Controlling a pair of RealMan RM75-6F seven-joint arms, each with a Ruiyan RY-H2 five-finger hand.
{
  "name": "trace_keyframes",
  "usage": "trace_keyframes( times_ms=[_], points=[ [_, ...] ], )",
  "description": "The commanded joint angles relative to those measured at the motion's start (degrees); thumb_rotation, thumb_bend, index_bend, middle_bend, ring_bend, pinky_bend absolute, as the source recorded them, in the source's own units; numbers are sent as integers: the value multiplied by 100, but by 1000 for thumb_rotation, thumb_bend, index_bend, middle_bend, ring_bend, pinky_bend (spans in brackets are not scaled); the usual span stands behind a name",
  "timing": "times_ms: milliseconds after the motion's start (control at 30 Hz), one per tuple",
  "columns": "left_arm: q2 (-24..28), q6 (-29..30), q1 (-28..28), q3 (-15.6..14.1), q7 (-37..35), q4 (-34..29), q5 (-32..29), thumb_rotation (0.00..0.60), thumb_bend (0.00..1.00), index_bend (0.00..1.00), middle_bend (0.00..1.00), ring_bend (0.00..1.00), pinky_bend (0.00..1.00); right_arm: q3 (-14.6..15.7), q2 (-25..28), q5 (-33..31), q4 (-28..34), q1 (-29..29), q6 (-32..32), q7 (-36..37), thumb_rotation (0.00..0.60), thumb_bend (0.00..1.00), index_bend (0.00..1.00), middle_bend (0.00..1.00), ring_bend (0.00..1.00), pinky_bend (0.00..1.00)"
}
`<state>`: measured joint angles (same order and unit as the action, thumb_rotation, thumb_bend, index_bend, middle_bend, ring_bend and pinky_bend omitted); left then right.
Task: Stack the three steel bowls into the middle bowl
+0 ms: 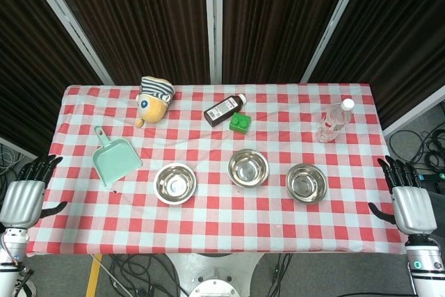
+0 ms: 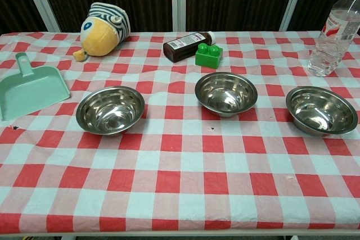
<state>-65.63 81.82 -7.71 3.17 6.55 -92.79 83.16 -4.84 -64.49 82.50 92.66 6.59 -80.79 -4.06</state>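
Only the head view shows the robot's body. The left hand (image 1: 23, 196) has a pale silver-grey back plate, ribbed in smooth segments, with black fingers (image 1: 42, 165) and a black thumb. The right hand (image 1: 410, 203) is built the same: light grey shell, black fingers and thumb. Each wrist narrows into a white-grey cylindrical cuff; the right one carries a small teal ring mark. A round white-grey base part shows at bottom centre.

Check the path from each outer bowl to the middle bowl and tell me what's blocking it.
Nothing visible blocks either path. Between the left bowl and the middle bowl lies only bare tablecloth, likewise between the right bowl and the middle one. The green block and brown bottle sit farther back, clear of both paths.
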Motion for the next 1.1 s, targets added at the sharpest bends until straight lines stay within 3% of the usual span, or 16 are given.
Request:
trace_keyframes(
  times_ms=[33,633,900,1100],
  points=[
    [-7,14,4,-3,-21,10,13,600,124,164,215,127,169,-4,1,6,-3,0,-13,14,600,120,0,34,0,0],
    [-91,-82,-85,-85,-96,-29,185,600,124,164,215,128,169,21,-106,304,62,88,-144,-350,600,121,0,80,0,0],
    [-197,-41,-36,-184,-86,-25,270,600,125,164,215,127,169,-108,-281,247,38,490,295,-994,600,123,42,158,8,3],
    [-205,44,7,-184,-112,5,280,600,124,164,215,128,169,-167,-613,21,-70,783,693,-1584,600,131,119,252,99,102]
  ],
)
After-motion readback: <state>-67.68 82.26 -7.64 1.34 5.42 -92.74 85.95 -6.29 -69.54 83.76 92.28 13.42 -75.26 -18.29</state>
